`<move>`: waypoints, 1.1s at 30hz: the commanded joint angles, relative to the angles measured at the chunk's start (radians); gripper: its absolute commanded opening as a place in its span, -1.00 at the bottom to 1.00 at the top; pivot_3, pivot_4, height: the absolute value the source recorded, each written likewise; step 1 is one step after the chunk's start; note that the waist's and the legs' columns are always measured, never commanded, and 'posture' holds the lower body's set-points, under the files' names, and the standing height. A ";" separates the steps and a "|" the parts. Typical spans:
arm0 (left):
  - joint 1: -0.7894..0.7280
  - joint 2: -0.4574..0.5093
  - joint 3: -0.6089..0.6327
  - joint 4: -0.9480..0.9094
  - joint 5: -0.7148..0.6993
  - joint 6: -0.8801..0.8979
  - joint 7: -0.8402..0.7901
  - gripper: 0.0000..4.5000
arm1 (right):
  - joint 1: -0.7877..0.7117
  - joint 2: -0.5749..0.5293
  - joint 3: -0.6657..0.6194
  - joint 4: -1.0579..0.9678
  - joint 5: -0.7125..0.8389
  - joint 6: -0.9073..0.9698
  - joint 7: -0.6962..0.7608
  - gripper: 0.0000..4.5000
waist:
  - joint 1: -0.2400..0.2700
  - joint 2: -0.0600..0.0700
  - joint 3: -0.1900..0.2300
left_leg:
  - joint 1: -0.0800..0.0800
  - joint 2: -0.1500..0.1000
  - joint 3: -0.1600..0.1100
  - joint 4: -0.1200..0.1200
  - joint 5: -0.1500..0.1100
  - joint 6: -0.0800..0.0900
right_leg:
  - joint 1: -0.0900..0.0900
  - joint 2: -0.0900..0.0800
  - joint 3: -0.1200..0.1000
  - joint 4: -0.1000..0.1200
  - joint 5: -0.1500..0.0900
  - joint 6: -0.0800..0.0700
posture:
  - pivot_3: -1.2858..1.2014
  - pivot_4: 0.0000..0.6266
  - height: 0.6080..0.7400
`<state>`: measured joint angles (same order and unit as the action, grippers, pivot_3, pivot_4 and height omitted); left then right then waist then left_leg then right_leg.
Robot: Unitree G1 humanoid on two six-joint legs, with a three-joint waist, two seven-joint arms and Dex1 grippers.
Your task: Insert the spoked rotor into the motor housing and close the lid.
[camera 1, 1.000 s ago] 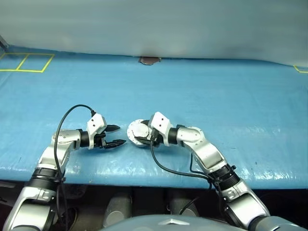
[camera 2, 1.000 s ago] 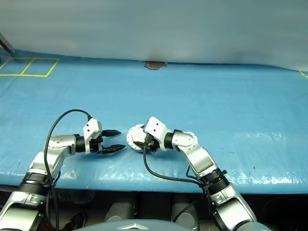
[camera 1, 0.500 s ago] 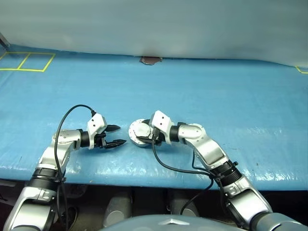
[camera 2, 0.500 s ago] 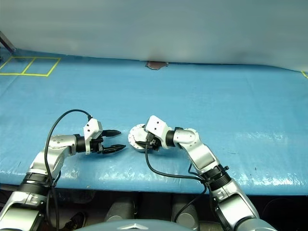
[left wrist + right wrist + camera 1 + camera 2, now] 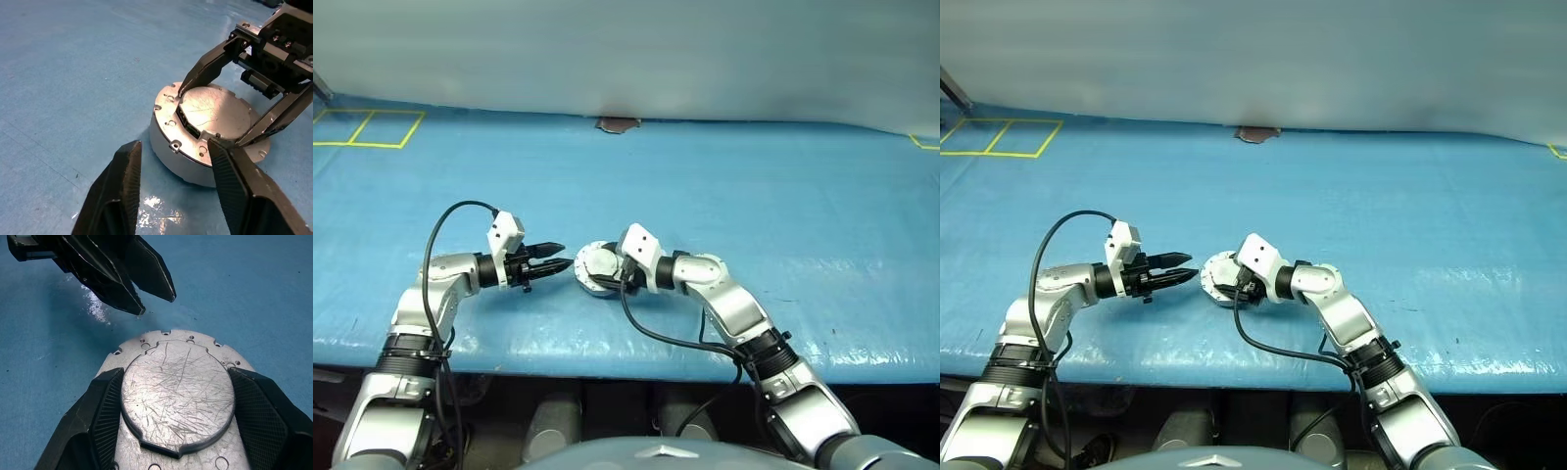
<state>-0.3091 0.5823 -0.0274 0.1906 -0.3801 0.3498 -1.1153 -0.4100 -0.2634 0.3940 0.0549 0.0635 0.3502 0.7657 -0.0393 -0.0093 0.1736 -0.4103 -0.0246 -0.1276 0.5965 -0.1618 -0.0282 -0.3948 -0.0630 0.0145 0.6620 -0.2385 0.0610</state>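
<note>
The motor housing [image 5: 171,157] stands on the blue table with its lid [image 5: 176,387] down on top, plain scratched pale face up. My right gripper [image 5: 597,276] reaches in from the right. Its fingers [image 5: 105,406] press against both sides of the lid's raised disc. My left gripper [image 5: 565,257] hovers just left of the housing, a little above the table. It points at the housing with its fingers [image 5: 122,186] a narrow gap apart and nothing between them. The spoked rotor is hidden.
The blue table cover [image 5: 783,196] spreads wide to the back and right. A small brown object [image 5: 619,123] lies at the far edge. Yellow tape squares [image 5: 367,127] mark the far left corner. The table's front edge [image 5: 607,367] runs just below both arms.
My left gripper has narrowed its fingers, risen a little and rolled, with its tips now closer to the housing. The right gripper and the housing have stayed put.
</note>
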 commanded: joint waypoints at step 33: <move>-0.020 -0.062 -0.103 0.056 0.120 -0.112 -0.012 -1.00 | 0.039 0.013 -0.067 -0.043 0.033 0.079 -0.059 0.51 | 0.005 0.001 -0.002 | 0.000 0.000 -0.001 0.000 0.000 0.000 | 0.000 -0.001 0.000 0.000 0.000 0.000 | 0.03 -0.52 1.00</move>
<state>-0.3428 0.5229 -0.1042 0.2347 -0.2790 0.2322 -1.1202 -0.3812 -0.2441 0.3567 0.0211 0.0928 0.4076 0.7322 -0.0343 -0.0086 0.1715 -0.4109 -0.0250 -0.1283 0.5964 -0.1618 -0.0284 -0.3947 -0.0639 0.0143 0.6611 -0.2386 0.0608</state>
